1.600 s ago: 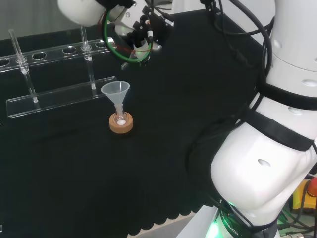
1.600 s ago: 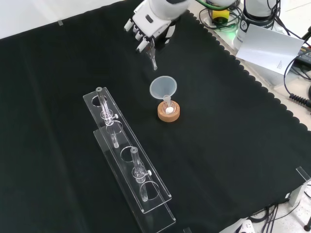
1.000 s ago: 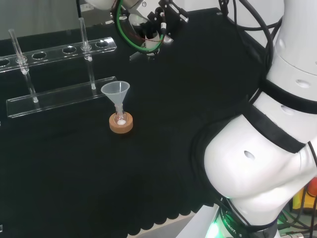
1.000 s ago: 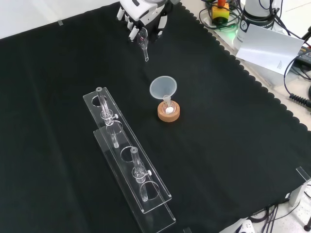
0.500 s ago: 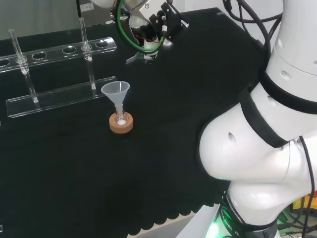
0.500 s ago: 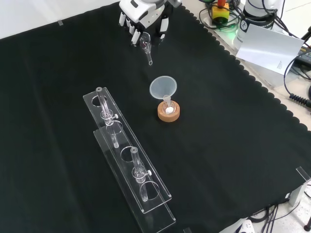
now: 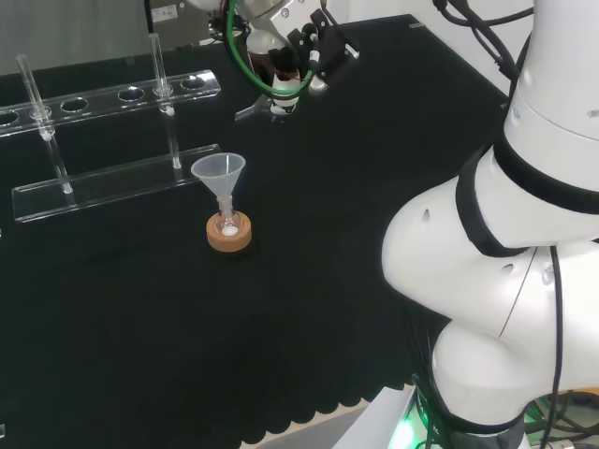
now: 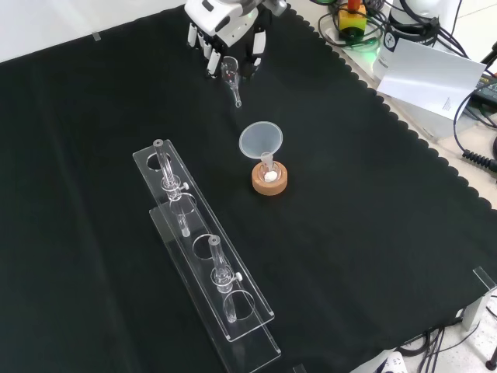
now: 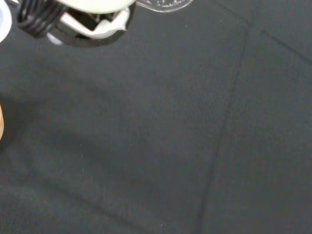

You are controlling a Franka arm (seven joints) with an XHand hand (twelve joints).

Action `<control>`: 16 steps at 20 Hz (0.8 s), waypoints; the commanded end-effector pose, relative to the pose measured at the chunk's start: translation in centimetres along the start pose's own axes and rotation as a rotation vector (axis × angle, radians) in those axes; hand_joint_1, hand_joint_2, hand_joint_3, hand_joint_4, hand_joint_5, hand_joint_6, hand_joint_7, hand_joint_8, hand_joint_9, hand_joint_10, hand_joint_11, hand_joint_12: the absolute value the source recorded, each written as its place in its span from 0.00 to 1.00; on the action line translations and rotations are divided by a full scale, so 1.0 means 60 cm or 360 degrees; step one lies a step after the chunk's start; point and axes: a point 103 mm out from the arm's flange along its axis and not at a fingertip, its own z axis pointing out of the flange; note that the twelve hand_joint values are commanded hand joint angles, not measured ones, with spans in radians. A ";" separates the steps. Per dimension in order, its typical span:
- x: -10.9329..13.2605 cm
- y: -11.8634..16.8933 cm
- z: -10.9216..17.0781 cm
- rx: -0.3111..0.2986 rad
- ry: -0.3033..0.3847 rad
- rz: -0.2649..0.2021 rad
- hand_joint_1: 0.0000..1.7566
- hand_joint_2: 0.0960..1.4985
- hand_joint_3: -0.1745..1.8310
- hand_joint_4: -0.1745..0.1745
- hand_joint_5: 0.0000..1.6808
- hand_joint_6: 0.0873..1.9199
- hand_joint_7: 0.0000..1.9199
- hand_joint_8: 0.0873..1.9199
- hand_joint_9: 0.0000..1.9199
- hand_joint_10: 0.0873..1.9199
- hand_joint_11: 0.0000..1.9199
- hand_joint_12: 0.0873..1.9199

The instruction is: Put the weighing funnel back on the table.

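In the front view the hand [image 8: 225,27] is at the top of the cloth, its fingers curled round the weighing funnel [image 8: 231,79]. This small clear piece hangs from the fingers with its stem slanting down toward the cloth. The head view shows the hand [image 7: 292,51] at the far side of the bench, with the weighing funnel [image 7: 258,110] sticking out to its left, high over the cloth. The stem does not touch the cloth. A blurred part of the hand [image 9: 92,19] and a clear glass rim [image 9: 163,5] show in the wrist view over bare black cloth.
The funnel [image 8: 262,141] stands with its stem in a small flask on a cork ring [image 8: 269,181], nearer the camera than the hand in the front view. A clear test tube rack [image 8: 203,256] with tubes lies to the left. A white sheet [image 8: 435,81] lies beyond the cloth's scalloped edge.
The hand has carried the weighing funnel away from above the funnel, up and left in the front view, and then sunk a little toward the cloth. The funnel and rack have not moved.
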 end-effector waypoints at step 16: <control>-0.066 0.039 0.087 -0.0063 0.0218 0.0095 0.64 0.42 0.39 1.00 0.76 0.31 0.72 0.09 0.78 0.00 0.58 0.41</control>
